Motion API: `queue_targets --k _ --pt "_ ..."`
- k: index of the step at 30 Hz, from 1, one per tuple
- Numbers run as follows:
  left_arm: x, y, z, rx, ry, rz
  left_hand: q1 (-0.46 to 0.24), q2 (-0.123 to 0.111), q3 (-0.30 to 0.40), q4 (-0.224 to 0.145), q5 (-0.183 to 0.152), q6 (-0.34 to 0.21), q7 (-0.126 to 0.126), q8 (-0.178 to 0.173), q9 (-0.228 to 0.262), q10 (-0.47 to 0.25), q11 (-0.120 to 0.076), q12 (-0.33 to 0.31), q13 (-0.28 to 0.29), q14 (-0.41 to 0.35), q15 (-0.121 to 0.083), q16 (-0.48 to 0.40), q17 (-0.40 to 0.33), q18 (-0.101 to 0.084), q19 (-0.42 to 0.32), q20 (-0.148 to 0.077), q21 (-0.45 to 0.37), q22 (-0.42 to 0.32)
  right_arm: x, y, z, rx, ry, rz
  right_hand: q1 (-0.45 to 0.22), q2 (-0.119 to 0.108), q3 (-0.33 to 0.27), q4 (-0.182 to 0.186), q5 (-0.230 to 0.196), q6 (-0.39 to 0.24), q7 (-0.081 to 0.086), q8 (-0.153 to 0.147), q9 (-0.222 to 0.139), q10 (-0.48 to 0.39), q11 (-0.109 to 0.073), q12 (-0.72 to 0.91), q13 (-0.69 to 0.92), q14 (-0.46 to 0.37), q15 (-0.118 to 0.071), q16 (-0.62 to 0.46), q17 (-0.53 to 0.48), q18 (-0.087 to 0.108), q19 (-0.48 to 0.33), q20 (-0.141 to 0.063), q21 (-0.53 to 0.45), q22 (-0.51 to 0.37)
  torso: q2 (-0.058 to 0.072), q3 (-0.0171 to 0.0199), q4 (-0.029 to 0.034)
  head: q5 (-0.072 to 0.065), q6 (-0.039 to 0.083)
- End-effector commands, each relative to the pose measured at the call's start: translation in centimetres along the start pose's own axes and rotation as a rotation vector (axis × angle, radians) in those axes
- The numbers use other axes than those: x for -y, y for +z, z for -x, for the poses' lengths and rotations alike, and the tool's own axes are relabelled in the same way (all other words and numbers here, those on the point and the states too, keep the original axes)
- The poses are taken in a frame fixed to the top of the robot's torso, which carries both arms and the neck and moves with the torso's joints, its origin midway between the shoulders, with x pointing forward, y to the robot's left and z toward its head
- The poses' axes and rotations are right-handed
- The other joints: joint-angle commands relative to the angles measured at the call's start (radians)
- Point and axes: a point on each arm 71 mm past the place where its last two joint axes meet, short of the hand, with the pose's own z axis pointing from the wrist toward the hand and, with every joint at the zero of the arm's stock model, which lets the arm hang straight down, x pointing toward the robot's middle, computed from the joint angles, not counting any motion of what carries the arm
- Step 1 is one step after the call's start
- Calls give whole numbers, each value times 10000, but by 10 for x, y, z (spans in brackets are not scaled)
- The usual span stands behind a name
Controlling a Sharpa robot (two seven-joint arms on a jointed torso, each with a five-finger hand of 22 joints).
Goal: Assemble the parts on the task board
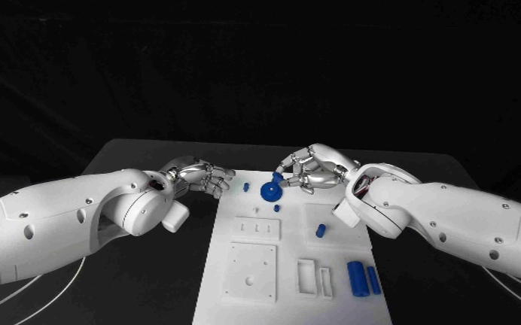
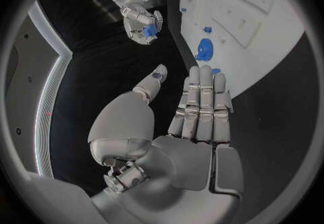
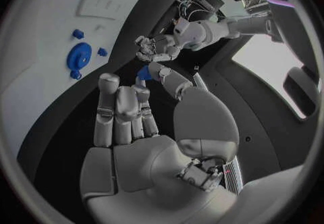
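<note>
The white task board point(image 1: 252, 265) lies in the middle of the table. A blue gear point(image 1: 272, 193) sits near the board's far edge, also seen as the gear point(image 2: 204, 48) and the gear point(image 3: 80, 56). My right hand point(image 1: 309, 168) hovers just above and behind the gear and pinches a small blue part point(image 3: 143, 73) between thumb and a finger; the same part point(image 2: 150, 31) shows from the left wrist. My left hand point(image 1: 201, 175) hangs at the board's far left corner, its fingers point(image 2: 202, 105) straight and holding nothing.
Small blue pegs point(image 1: 246, 186) point(image 1: 278, 208) point(image 1: 321, 229) lie on the board around the gear. Two blue cylinders point(image 1: 355, 276) lie near the board's right front. White recessed blocks point(image 1: 253, 268) and slots point(image 1: 315, 276) take up the board's front half. Black table surrounds it.
</note>
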Motion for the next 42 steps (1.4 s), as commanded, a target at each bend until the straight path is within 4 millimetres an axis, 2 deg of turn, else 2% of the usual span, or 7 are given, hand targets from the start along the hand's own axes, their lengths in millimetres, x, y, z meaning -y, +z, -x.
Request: queue_targets --k 1,12,18,30,36,39,42 --pt "2 0 -6 -463 -135 -238 25 -4 52 27 12 -62 -7 -28 -2 -58 -30 -57 8 -44 52 -65 -15 26 -14 51 -35 179 -3 -2 -2 -244 735 108 25 107 -71 7 79 -22 43 -39 -1 -65 19 54 18 -8 59 43 17 203 -22 -51 43 201 -7 -5 0 -24 33" --pt "2 -1 -12 -880 -332 -309 15 54 65 44 11 -56 -18 -13 4 -67 -27 -61 8 -60 60 -74 -20 21 -30 58 -46 178 -1 -2 0 -137 2309 -242 33 183 -252 0 303 -35 47 -60 14 -80 24 61 25 -18 62 45 33 203 -46 -70 48 201 0 -21 45 -35 91" --pt "4 -1 -18 -1195 -461 -373 84 202 141 38 83 -47 -33 10 11 -83 -22 -68 8 -84 69 -88 -28 16 -60 67 -63 180 -2 -2 -1 -143 2400 -201 30 204 -309 -1 373 -35 49 -65 19 -85 24 64 28 -23 63 42 35 203 -54 -72 49 201 17 -22 25 15 111" --pt "8 -3 -31 -2109 -1331 -706 -252 111 -7 183 -16 -252 52 -63 -31 -255 63 -163 -24 -196 128 -148 -53 -9 -163 118 -128 175 -4 -1 -3 -123 2690 -183 24 220 -350 -1 407 -31 49 -66 24 -91 25 65 30 -28 64 38 36 203 -61 -74 49 200 15 -18 24 18 99" --pt "3 -3 -47 -2757 -2210 -492 -994 39 -206 710 -20 -445 133 -116 -52 -505 169 -288 -72 -406 212 -238 -70 -6 -357 192 -249 161 -7 1 -7 -146 2775 -101 17 228 -377 -1 427 -32 49 -69 26 -97 26 65 31 -43 64 18 23 203 -68 -74 47 200 9 -15 16 32 115" --pt "5 -2 -54 -2995 -2472 -502 -1749 109 -594 1075 -21 -546 158 -148 -66 -650 217 -340 -101 -552 260 -279 -65 7 -531 235 -355 146 -8 2 -9 -175 2799 -53 14 233 -385 0 434 -33 50 -71 27 -99 26 65 32 -43 64 21 26 203 -70 -73 46 199 12 -18 8 46 129" --pt "6 -1 -60 -3130 -2951 -498 -2268 57 -787 1434 -17 -596 152 -154 -74 -706 217 -332 -108 -637 269 -287 -50 64 -614 246 -424 138 -10 3 -10 -208 2821 -8 11 238 -398 0 443 -32 50 -71 28 -102 26 65 32 -51 65 10 19 203 -73 -73 46 199 10 -10 8 65 145"
